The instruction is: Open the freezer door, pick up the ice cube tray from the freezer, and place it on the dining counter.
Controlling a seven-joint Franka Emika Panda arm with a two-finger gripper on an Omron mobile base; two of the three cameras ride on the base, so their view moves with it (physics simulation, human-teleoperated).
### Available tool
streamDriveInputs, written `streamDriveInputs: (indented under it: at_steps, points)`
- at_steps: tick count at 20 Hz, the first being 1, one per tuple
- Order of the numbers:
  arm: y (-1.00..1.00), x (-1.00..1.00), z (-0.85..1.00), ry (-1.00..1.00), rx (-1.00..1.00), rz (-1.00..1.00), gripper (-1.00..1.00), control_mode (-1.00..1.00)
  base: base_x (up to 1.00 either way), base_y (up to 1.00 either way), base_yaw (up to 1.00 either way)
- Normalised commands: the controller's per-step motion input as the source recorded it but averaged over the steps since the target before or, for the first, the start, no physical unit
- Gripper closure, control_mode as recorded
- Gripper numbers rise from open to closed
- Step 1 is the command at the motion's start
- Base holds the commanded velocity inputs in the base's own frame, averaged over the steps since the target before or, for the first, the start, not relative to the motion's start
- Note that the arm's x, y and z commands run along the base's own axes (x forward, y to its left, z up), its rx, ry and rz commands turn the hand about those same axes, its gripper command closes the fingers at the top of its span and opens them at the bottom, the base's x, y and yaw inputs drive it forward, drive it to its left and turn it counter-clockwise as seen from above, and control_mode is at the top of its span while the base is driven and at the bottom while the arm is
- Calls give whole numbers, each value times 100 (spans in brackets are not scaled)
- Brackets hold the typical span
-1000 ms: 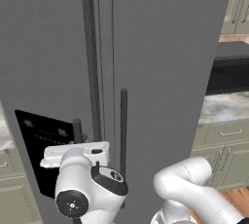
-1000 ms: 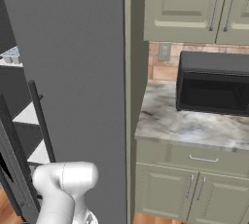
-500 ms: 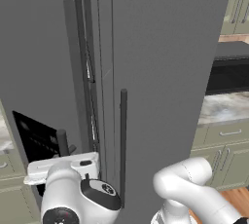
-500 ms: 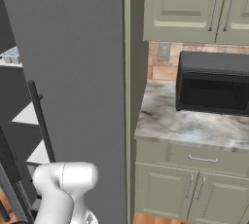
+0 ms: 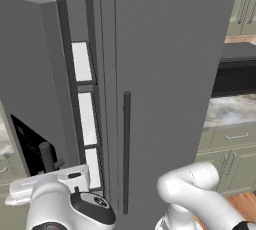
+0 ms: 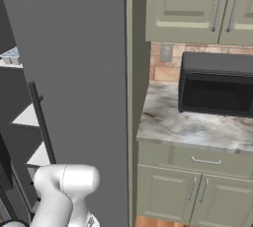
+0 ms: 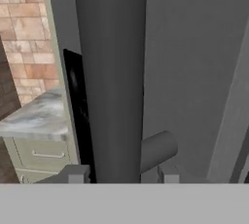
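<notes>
Obs., near to far.

Pincer [image 7: 122, 174]: the two tips stand either side of the long dark vertical bar handle [image 7: 109, 72], just below its round stand-off. Left tip looks to be against the bar and the right tip a little off it. I cannot tell whether I am clenched on the bar or only straddling it.

Tall matte grey freezer door with the black dispenser panel [image 5: 35, 74]: ajar, with a narrow gap at its free edge showing white shelf ends.

Risk: if my hold is loose, the tips could slide along or off the bar mid-pull and the door would stop short. Pulling off the hinge arc would likely cause that.

Risk: the gap looks too narrow for my arm. Reaching in early would likely foul the door edge.

Plain grey door with its own dark bar handle [image 5: 126, 149]: shut, close beside the gap.

Small pale blue-and-white ice cube tray [image 6: 9, 56]: on a high white shelf in the dark freezer [image 6: 12, 137], behind the open door.

Farther right: veined marble surface [image 6: 183, 127] carrying a black microwave [image 6: 217, 90], with sage-green cabinets [image 6: 197, 4] above.
</notes>
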Motion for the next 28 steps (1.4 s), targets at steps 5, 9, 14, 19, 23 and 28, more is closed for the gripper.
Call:
streamDriveInputs:
  at_steps: [5,9,14,19,23,28]
  points:
    - [19,-7,0,3,0,5,100,-100,0,0,0]
    - [27,-22,0,9,0,7,100,-100,0,0,0]
    - [16,-9,0,5,0,5,100,-100,0,0,0]
    - [0,0,0,0,0,0,100,-100,0,0,0]
    - [0,0,0,0,0,0,-100,-100,0,0,0]
    - [0,0,0,0,0,0,-100,-100,0,0,0]
